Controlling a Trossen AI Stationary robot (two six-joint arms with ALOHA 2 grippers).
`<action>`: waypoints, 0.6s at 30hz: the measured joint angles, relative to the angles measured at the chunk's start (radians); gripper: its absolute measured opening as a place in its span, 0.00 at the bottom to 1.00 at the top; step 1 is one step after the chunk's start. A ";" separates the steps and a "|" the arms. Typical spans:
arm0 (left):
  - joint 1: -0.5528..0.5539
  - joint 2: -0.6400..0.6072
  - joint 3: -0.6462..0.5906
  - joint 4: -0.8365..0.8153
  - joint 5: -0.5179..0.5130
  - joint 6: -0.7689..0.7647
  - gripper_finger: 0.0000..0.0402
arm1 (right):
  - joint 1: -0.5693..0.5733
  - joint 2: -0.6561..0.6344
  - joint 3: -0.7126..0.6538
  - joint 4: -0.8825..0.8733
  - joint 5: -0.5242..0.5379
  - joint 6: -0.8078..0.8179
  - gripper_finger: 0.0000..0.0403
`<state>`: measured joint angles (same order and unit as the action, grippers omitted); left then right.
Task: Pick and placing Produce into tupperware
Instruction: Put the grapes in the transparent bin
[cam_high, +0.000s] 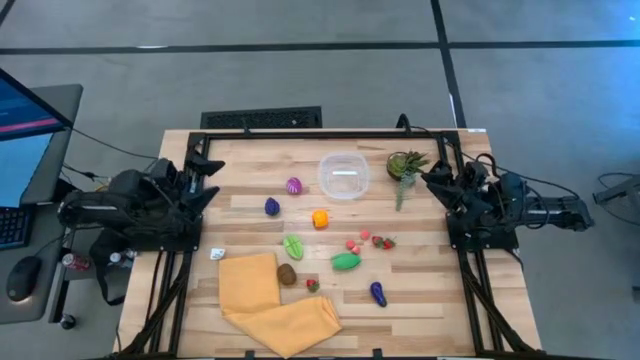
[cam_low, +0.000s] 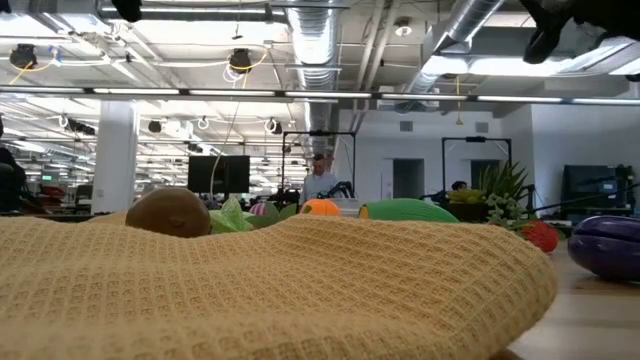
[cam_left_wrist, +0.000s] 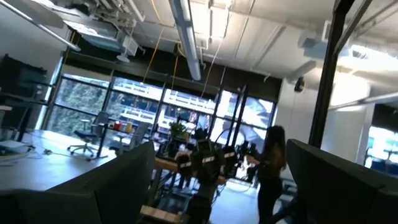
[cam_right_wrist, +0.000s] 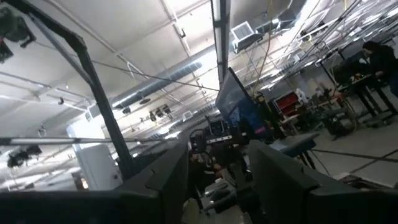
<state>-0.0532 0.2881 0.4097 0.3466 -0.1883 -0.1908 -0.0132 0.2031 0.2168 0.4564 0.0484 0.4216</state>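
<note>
1. One round clear tupperware (cam_high: 344, 176) stands toward the far side of the wooden table (cam_high: 250, 200), near its middle; from above only its pale base shows inside, with no piece in it.
2. Just right of the tub stands a potted green plant (cam_high: 405, 165), its leaves trailing toward the near side.
3. All the produce lies loose on the tabletop, outside the tub: a magenta piece (cam_high: 294, 185) and a purple piece (cam_high: 272, 206) to the tub's left, and an orange piece (cam_high: 320, 218) just nearer than the tub.
4. Farther toward the near edge lie a leafy green piece (cam_high: 293, 246), a smooth green piece (cam_high: 346, 261), a brown piece (cam_high: 287, 274) touching the cloth's edge, a small red piece (cam_high: 312, 285), and a dark purple piece (cam_high: 378, 293).
5. Between the orange piece and the plant's side, a cluster of small red and pink pieces (cam_high: 368, 241) sits on the wood.
6. A folded yellow cloth (cam_high: 270, 300) covers the near-left part of the table and fills the foreground of the low view.
7. The left gripper (cam_high: 207, 180) moves high above the table's left edge, well apart from the tub; its wrist view shows its two fingers spread apart with nothing between them.
8. The right gripper (cam_high: 432, 180) moves high above the right edge, near the plant, its fingers likewise parted and empty.
</note>
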 joint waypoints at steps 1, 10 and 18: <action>0.000 0.018 0.006 -0.001 0.000 0.010 0.88 | 0.000 0.022 0.016 0.000 -0.004 -0.016 0.48; 0.000 0.115 0.138 -0.133 0.000 0.066 0.88 | 0.000 0.204 0.204 -0.136 -0.026 -0.119 0.48; 0.001 0.159 0.366 -0.598 -0.047 -0.023 0.88 | -0.003 0.300 0.382 -0.433 -0.022 -0.183 0.48</action>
<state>-0.0525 0.4471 0.7752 -0.2511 -0.2349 -0.2133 -0.0158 0.5031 0.5993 0.0233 0.0265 0.2386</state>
